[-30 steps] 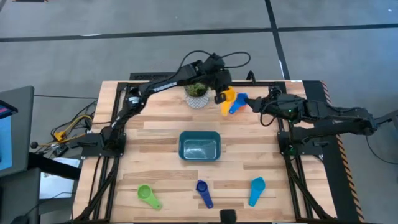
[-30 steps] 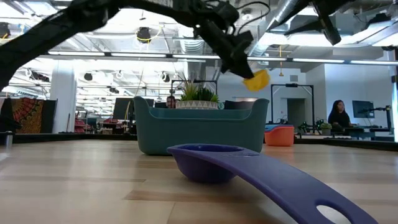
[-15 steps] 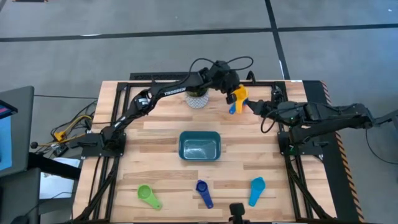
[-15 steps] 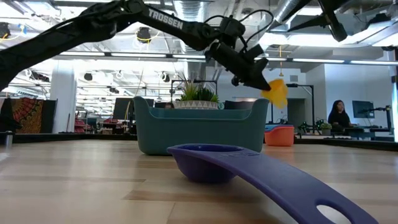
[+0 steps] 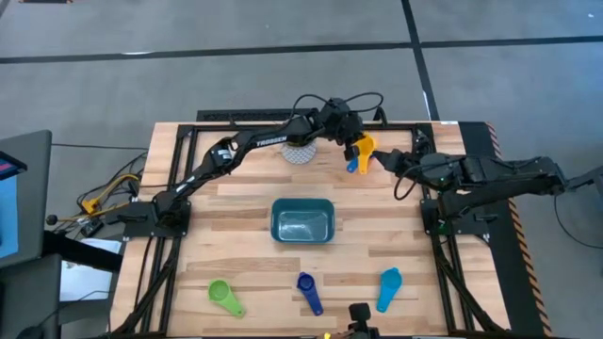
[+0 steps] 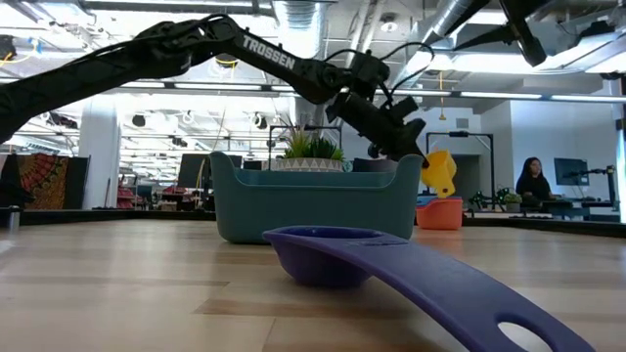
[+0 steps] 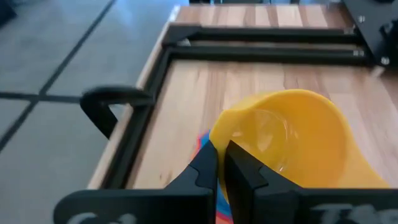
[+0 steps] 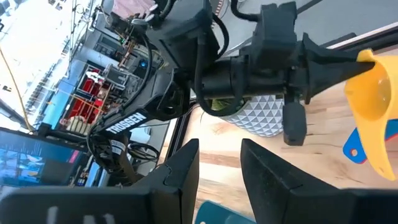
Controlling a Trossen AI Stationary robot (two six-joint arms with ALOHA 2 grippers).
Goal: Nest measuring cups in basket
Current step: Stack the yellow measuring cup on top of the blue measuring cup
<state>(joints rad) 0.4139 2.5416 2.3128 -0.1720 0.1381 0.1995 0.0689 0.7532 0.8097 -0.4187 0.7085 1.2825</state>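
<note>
My left gripper (image 5: 354, 143) reaches over the table's far right part, shut on the yellow cup (image 5: 364, 147), which hangs above a blue cup (image 5: 353, 166) lying on the table. The low view shows the yellow cup (image 6: 439, 173) in the air over an orange cup (image 6: 440, 212). My right gripper (image 8: 221, 168) is open and hovers just right of these cups, touching nothing. The teal basket (image 5: 302, 221) stands at the table's middle. The green cup (image 5: 224, 297), dark blue cup (image 5: 308, 293) and light blue cup (image 5: 388, 288) lie along the near edge. My left gripper pinches the yellow cup between its two fingers at the rim edge nearest the wrist (image 7: 229, 127); the fingers (image 7: 204, 167) cover whatever lies between them. They come slanting down from the table's left. The cup is lifted clear and tilted, its bowl beyond the fingertips.
A white patterned pot with a green plant (image 5: 300, 151) stands on the far side, just left of the left gripper. Black frame rails (image 7: 261, 53) run along the far edge. A person sits in the room behind the table (image 6: 533, 181).
My left gripper has carried the yellow cup toward the table's right edge and downward, reaching farther out past the plant pot. The cup has tipped from nearly level to a steeper tilt and now hangs lower, close above the blue and orange cups.
</note>
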